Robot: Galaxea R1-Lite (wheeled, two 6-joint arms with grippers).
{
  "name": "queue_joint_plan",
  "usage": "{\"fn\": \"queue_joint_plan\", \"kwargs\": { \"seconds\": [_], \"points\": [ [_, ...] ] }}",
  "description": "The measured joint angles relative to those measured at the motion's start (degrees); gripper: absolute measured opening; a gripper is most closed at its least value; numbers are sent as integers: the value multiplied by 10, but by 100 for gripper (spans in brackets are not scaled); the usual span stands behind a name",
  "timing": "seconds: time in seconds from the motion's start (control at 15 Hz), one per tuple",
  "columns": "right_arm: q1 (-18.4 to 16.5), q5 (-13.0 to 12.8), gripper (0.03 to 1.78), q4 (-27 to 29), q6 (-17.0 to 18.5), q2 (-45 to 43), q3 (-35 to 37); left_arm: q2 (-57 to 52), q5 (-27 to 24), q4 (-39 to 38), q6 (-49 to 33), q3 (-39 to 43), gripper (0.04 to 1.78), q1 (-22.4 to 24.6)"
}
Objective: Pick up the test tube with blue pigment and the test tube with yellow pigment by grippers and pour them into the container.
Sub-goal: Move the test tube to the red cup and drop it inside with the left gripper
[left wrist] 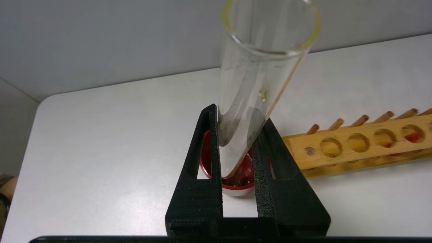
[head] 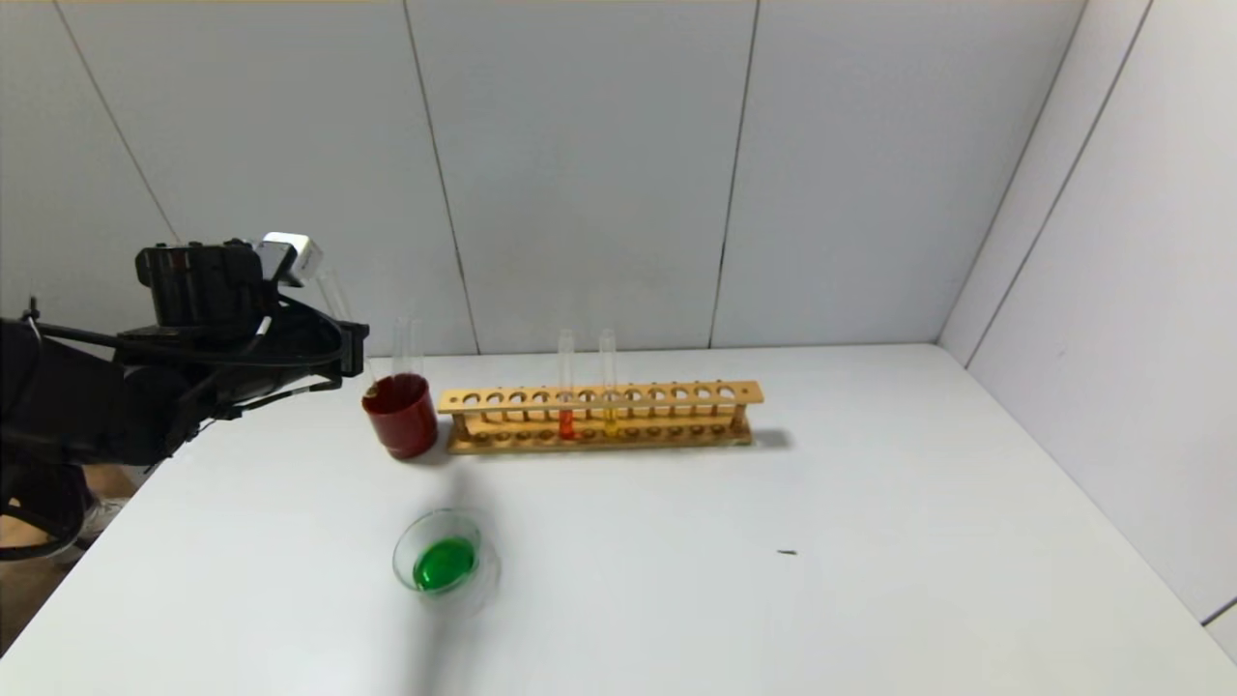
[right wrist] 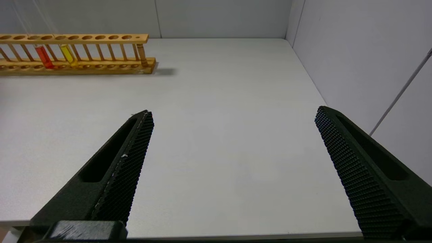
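My left gripper is shut on a clear, empty test tube that carries a yellow droplet and a yellowish rim. In the head view this tube leans, its rounded end at the mouth of the dark red cup. Another empty tube stands in that cup. A test tube with yellow pigment stands in the wooden rack. No tube with blue pigment shows. The container, a clear dish, holds green liquid. My right gripper hangs open over bare table.
A tube with red-orange liquid stands in the rack beside the yellow one. The rack lies along the back of the white table, just right of the cup. Grey walls close the back and right sides.
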Motion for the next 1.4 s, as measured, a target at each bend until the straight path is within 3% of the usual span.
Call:
{"fn": "queue_joint_plan", "kwargs": {
  "seconds": [1.07,1.2,1.4],
  "points": [
    [0,0,175,0,0,0,0,122,-1,-41,-7,-34,33,3],
    [0,0,175,0,0,0,0,125,0,-41,-6,-35,41,3],
    [0,0,175,0,0,0,0,126,2,-42,-5,-35,74,3]
  ]
}}
